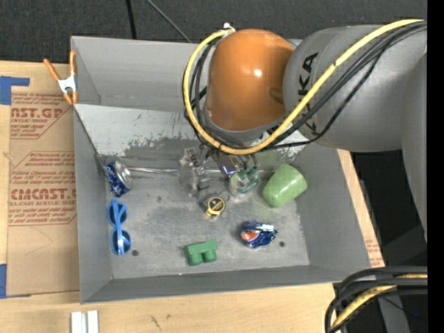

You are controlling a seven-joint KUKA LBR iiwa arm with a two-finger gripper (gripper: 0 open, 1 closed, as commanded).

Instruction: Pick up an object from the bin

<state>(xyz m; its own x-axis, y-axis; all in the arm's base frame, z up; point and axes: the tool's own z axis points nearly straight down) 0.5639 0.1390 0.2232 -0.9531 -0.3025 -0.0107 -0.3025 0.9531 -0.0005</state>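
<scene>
Grey bin (159, 220) is holding loose items | gripper (198, 177) is hovering mid-bin, near black-gold disc (216, 205), green cup (283, 186) lying to view's right | whether it is gripping anything: cannot tell

The scene is a robotics lab or test bench. A grey metal bin (90, 186) is set on a pale wooden bench top (208, 311), with a large industrial arm (361, 89) over it, fitted with an orange cover (250, 82) and looped cables (186, 89). Unrelated small things are scattered inside: blue toy glasses (118, 227), a green block (201, 253), a crumpled wrapper (257, 234).
</scene>
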